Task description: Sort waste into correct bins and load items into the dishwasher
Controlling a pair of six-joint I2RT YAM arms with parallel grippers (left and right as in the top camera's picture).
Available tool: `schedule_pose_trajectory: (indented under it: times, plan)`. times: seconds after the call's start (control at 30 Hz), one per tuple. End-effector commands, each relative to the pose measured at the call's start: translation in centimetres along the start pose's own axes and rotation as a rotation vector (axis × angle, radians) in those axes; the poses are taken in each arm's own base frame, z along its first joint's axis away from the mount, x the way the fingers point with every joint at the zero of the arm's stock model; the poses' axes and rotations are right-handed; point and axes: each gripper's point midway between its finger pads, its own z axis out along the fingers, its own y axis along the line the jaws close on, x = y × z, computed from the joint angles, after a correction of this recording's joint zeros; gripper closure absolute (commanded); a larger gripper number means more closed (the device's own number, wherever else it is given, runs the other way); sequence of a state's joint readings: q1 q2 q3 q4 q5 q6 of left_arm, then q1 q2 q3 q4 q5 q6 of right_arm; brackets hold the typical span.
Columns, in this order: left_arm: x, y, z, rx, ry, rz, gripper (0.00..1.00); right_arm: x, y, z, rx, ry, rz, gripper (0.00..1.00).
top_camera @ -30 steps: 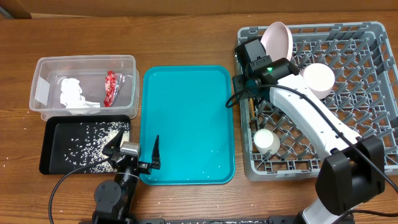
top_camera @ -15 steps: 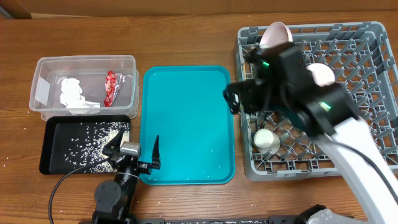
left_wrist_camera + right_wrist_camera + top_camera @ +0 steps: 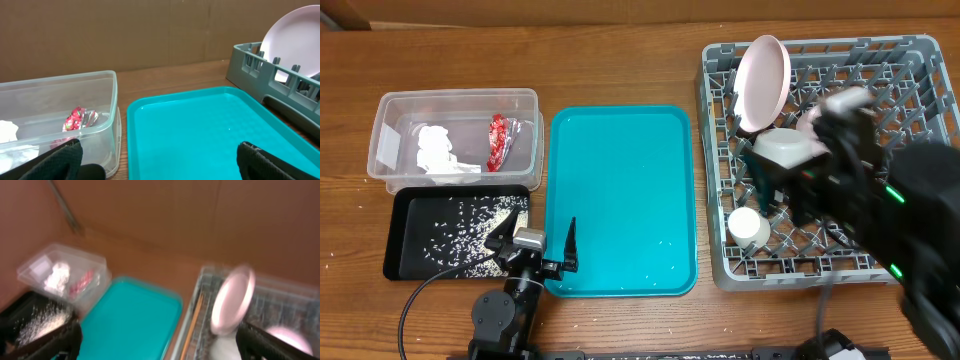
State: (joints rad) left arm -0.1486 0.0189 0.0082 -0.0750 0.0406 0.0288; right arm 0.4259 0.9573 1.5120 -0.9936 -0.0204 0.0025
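The grey dishwasher rack [image 3: 920,50] holds the upright pink-white plate [image 3: 763,70], the grey bowl [image 3: 785,150] and the white cup [image 3: 750,228]. The pink bowl is mostly hidden by my blurred right arm [image 3: 880,200], raised high over the rack. In the right wrist view, the right gripper [image 3: 157,345] is open and empty, and the chopsticks [image 3: 192,320] lie along the rack's left side. The clear tub [image 3: 455,97] holds the wrapper [image 3: 498,140] and napkin [image 3: 435,148]. The black tray [image 3: 405,200] holds rice [image 3: 460,235]. My left gripper [image 3: 538,245] rests open and empty.
The teal serving tray [image 3: 620,200] lies between the bins and the rack, with a few rice grains near its front edge. In the left wrist view, the left gripper [image 3: 160,162] spans the tub [image 3: 100,75] and teal tray [image 3: 200,130].
My right arm has lifted from the rack's back-left corner and swung up and to the right, uncovering the grey bowl. The left arm has not moved.
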Motion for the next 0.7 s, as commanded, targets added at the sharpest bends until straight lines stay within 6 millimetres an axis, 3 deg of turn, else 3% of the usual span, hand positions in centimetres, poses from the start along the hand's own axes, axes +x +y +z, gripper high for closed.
schedule_pose_trajectory:
  times: [0.0, 0.1, 0.27, 0.4, 0.67]
  plan:
    - [0.1, 0.2, 0.0, -0.012, 0.001, -0.008, 0.0, 0.4, -1.6, -1.4, 0.056, -0.113, -0.05, 0.0]
    - [0.1, 0.2, 0.0, -0.012, 0.001, -0.008, 0.0, 2.8, -2.4, -0.8, 0.055, -0.141, -0.035, 0.0]
    - [0.1, 0.2, 0.0, -0.012, 0.001, -0.008, 0.0, 9.1, -3.9, 1.7, 0.049, -0.175, -0.01, 0.0]
    - [0.1, 0.2, 0.0, -0.012, 0.001, -0.008, 0.0, 12.9, -3.9, 2.5, 0.03, -0.235, -0.02, 0.0]
    - [0.1, 0.2, 0.0, -0.012, 0.001, -0.008, 0.0, 19.3, -5.0, 4.2, 0.063, -0.282, -0.024, 0.0]
